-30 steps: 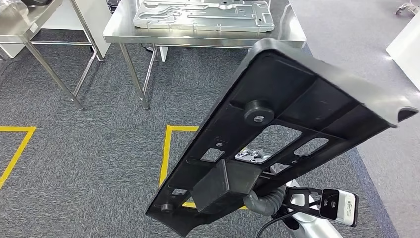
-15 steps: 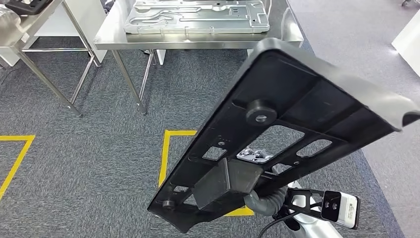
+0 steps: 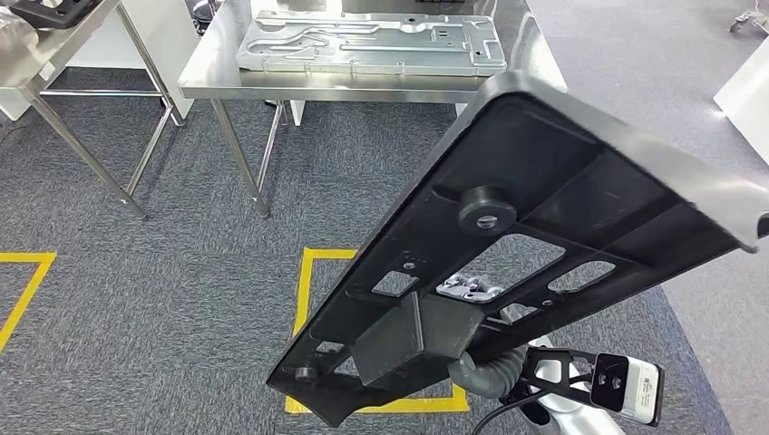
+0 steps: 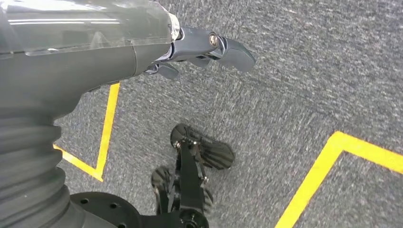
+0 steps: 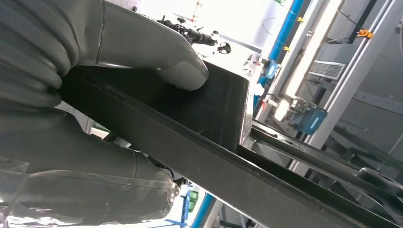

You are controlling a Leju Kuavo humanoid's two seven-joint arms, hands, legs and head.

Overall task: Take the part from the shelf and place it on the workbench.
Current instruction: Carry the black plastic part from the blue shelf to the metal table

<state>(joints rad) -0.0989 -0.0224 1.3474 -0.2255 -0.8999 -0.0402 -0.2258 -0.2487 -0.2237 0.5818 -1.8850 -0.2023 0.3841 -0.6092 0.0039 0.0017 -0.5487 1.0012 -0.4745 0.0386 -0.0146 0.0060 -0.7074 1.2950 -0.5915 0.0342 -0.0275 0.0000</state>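
- We carry the black part [image 3: 544, 245] in our right hand [image 5: 95, 95]. Its fingers [image 5: 183, 71] are clamped on the part's near edge, with the thick thumb pressed on a boxy block of the part and the rest wrapped beneath.
- Compared with a second ago, the whole floor view has shifted. The steel counter [image 3: 209, 77] sits a little lower and fuller in the head view, and the yellow floor marking [image 3: 304, 299] has slid with it. We read this as our body and camera moving, not the things.
- The part keeps the same tilt and the same grip across that second, rising from our fingers up and away toward the counter.
- We judge the pick from the shelf is done and we are in the carry, approaching the counter. The placing is not yet begun, as the part is well apart from the counter top.
- Our left hand [image 4: 199, 45] hangs over the grey carpet [image 4: 294, 85], with fingers loosely apart and holding nothing.
- Count: one black part, in our fingers. One silver metal panel [image 3: 372, 41] lies on the counter ahead. Two counters are in sight, the second [image 3: 36, 41] off to the left with a dark item on it that is too cropped to name. Two yellow floor markings, one just below the part and one [image 3: 27, 281] well off to the left.
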